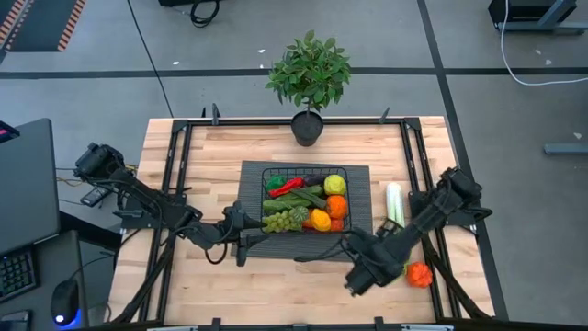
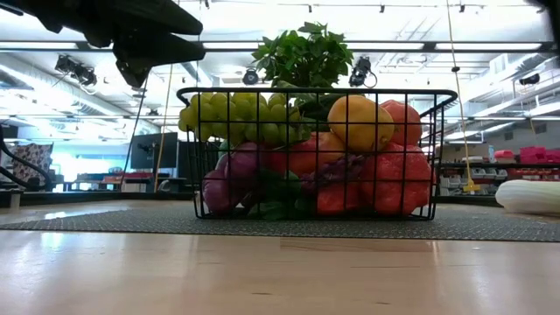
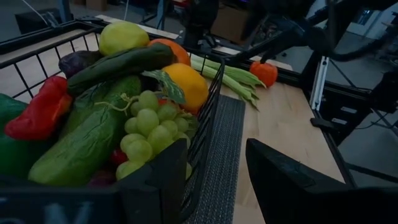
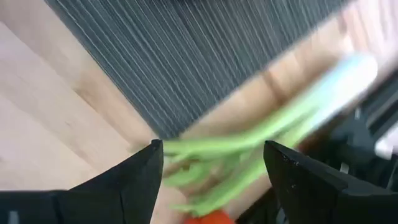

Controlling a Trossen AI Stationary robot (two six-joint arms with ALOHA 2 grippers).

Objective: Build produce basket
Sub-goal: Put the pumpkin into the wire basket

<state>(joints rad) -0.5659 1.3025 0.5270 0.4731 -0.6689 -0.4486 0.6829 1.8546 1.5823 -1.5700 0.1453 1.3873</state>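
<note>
Wooden counter (image 1: 184, 285) under bright workshop lights carries my dark ribbed mat (image 1: 360, 188), with the full basket (image 1: 305, 169) on it. My left fingers (image 3: 155, 186) are spread across its near wall. Right fingers (image 4: 143, 180) gape empty just off the mat, beside the leek (image 1: 395, 204).

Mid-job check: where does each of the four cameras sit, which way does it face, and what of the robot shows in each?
High: above the table, straight down on the basket; both arms, left tool, right tool.
Low: at tabletop height, level across at the basket; an arm's dark underside at top.
Left wrist: beside the basket, facing across the grapes; its own fingers open.
Right wrist: looking down at the leek; fingers open.
Shared: left wrist and high both show the leek and orange pepper.
</note>
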